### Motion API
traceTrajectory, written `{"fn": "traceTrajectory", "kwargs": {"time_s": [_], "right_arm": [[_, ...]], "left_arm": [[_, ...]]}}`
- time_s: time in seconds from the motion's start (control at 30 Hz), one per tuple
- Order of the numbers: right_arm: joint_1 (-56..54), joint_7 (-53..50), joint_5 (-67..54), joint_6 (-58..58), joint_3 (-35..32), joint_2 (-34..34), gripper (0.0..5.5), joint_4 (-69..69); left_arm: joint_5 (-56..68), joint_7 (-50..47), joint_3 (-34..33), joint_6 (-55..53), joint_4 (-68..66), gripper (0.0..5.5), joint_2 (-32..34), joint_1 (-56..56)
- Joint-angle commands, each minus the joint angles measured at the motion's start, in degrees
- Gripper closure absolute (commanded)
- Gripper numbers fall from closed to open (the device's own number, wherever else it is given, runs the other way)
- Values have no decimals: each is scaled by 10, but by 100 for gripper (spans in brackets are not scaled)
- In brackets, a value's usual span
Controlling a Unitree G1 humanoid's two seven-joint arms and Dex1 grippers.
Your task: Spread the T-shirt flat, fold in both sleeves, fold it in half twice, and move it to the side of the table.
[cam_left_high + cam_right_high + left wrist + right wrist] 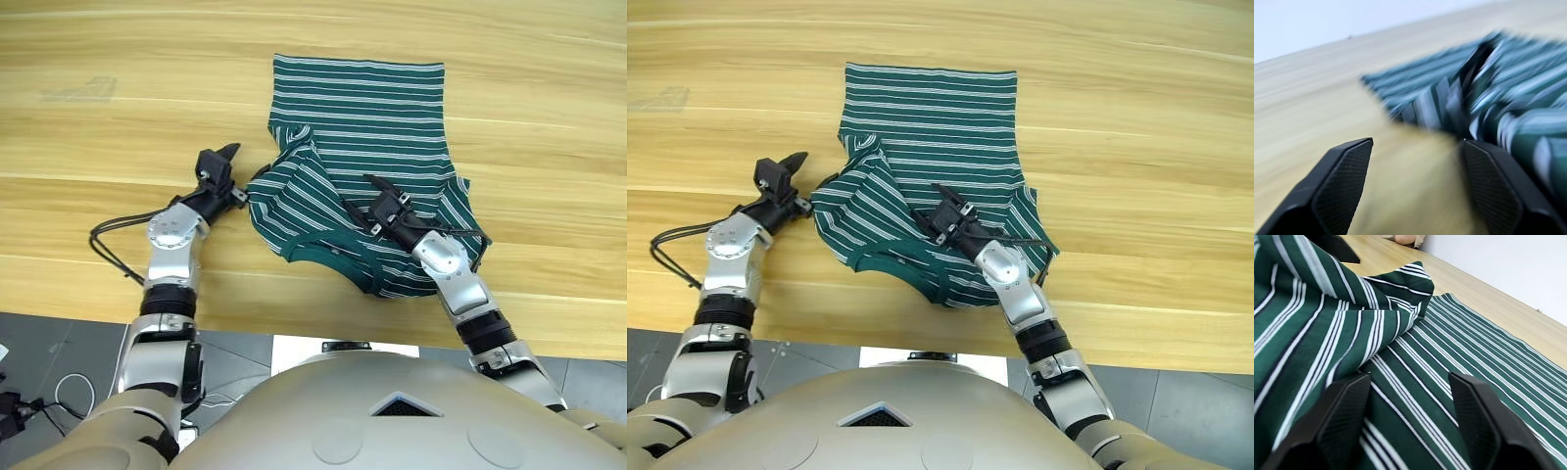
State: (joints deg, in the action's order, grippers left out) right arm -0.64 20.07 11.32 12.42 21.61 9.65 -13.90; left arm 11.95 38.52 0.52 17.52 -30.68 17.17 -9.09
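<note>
In the left eye view, one T-shirt (362,108) lies on one wooden table (98,147). Its half beyond both grippers lies smooth, and the half nearest them is heaped in folds, so I judge the step in hand to be the first one, spreading it flat. The left gripper (225,155) sits low on bare wood with the crumpled shirt edge just to its inner side, and the right gripper (377,188) is over the bunched cloth itself. The right eye view gives the same count: one shirt, two grippers, with the left gripper (789,166) off the fabric and the right gripper (945,201) above the rumpled middle. In the left wrist view, the left gripper (1418,147) stands wide apart and holds nothing. There is wood between its fingers, and the T-shirt (1508,88) starts just ahead, close to one fingertip. In the right wrist view, the right gripper (1409,382) is equally spread and empty. Striped cloth runs under and between its fingers, a raised fold sits ahead to one side, and the flat part stretches beyond. The next move probably calls for each gripper to close on the loose cloth nearest it, so the two can draw the heap outward and towards the near edge until the sleeves lie open.
</note>
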Motion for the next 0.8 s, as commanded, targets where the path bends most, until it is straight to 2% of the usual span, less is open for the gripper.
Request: {"fn": "traceTrajectory", "kwargs": {"time_s": [0.03, 0.33, 0.47, 0.63, 0.8], "right_arm": [[-6, -5, -6, -2, -15, 4, 257, -18], [-11, -6, -7, 2, -27, 1, 257, -24], [-10, -8, -9, 6, -33, 5, 257, -29], [-8, -6, -8, 7, -37, 5, 257, -30], [-6, -4, -8, 1, -34, 2, 257, -15]], "left_arm": [[21, 16, 22, -30, 47, 206, -42, 24], [43, 58, 93, -109, 182, 206, -81, 135], [94, 39, 52, -173, 268, 206, -57, 189], [85, -20, 34, -213, 357, 206, -49, 296], [112, -130, 0, -306, 372, 206, -90, 272]]}}
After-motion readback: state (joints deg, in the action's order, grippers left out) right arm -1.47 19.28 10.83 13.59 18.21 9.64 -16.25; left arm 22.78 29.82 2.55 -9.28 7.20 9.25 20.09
